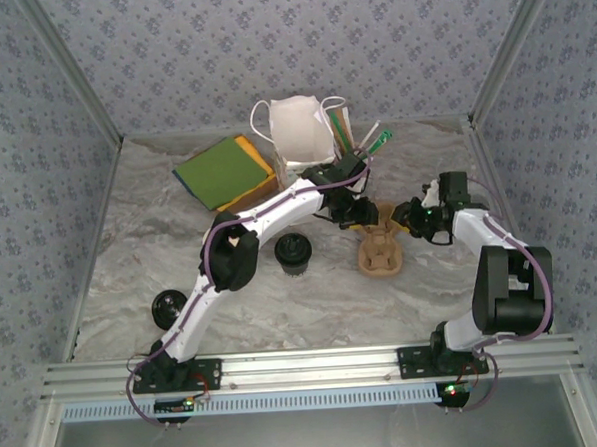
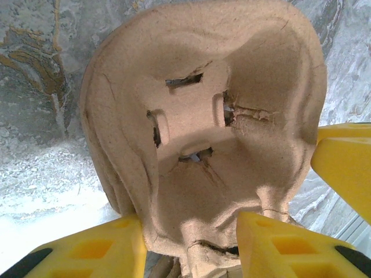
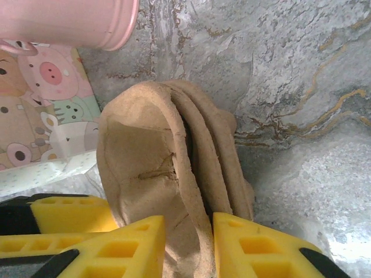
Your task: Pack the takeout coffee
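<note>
The takeout coffee [image 1: 293,254], a dark cup with a black lid, stands upright on the marble table left of centre, and no gripper touches it. A brown moulded-pulp cup carrier [image 1: 381,247] sits tilted between both arms. My left gripper [image 1: 356,212] is part open at the carrier's narrow middle, its yellow fingers [image 2: 87,252] on either side of it. My right gripper [image 1: 410,219] is shut on the carrier's folded wall [image 3: 174,150], which is pinched between its fingers [image 3: 261,249].
A white paper bag [image 1: 299,128] stands at the back with straws [image 1: 346,129] beside it. Green and orange sheets [image 1: 223,172] lie at the back left. A small black lid-like object [image 1: 166,309] sits near the front left. A pink cup [image 3: 69,23] and cartoon-printed paper [image 3: 35,116] are close to the carrier.
</note>
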You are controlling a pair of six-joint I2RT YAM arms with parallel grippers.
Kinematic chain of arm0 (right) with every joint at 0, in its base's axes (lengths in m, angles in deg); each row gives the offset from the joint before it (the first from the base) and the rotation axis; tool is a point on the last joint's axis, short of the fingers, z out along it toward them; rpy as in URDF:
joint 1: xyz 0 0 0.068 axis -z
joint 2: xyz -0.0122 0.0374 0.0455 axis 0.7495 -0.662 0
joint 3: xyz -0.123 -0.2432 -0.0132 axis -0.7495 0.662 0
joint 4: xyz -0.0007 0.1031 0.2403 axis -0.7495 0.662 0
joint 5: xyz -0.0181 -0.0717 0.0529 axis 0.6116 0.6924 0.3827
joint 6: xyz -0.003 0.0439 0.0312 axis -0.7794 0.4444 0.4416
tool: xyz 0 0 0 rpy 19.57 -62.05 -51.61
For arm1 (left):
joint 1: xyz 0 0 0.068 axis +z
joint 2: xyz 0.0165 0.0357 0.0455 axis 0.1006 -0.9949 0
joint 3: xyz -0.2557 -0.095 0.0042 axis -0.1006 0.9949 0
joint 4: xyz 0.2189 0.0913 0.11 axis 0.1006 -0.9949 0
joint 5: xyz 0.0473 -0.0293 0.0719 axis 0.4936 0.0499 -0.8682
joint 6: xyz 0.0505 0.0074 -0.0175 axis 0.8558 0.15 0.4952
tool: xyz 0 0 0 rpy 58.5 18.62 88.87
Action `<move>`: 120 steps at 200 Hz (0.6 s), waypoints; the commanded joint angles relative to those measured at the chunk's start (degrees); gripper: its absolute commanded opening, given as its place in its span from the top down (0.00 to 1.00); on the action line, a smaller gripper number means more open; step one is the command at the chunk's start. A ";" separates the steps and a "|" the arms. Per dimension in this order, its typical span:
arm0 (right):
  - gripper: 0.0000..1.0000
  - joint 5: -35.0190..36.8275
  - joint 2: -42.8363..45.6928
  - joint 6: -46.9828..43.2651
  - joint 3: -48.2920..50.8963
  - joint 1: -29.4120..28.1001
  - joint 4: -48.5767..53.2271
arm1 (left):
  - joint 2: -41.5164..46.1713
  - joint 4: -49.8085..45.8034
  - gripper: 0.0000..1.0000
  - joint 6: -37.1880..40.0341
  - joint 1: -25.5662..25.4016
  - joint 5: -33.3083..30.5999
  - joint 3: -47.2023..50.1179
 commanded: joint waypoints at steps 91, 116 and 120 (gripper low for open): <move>0.72 -9.67 1.50 2.99 1.37 1.31 -2.26 | -1.09 0.64 0.56 0.30 -0.19 2.08 -2.95; 0.71 -9.37 0.02 2.19 1.03 0.72 -0.90 | -0.98 0.61 0.56 0.43 -0.28 2.17 -3.04; 0.71 -8.60 -0.66 1.51 0.49 0.45 0.41 | -0.94 0.63 0.56 0.45 -0.28 2.24 -3.04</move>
